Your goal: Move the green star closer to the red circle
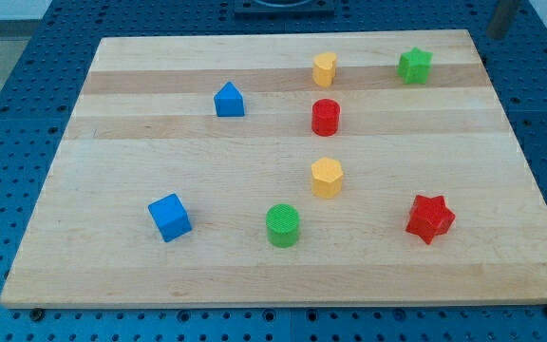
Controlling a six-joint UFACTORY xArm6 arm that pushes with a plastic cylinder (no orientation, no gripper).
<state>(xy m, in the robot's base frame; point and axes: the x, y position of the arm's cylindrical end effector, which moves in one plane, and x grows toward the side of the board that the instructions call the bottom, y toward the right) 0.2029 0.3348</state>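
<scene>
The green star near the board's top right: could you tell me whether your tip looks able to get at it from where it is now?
Probably yes. My tip sits off the board at the view's top right, and no block lies between it and the green star. The red circle lies down-left of the star.

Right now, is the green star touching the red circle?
Apart. The camera view shows bare wood between the green star and the red circle. My tip is off the board.

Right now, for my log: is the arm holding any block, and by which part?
Nothing is held. My tip is in view at the top right; the green star sits free, apart from the red circle.
</scene>
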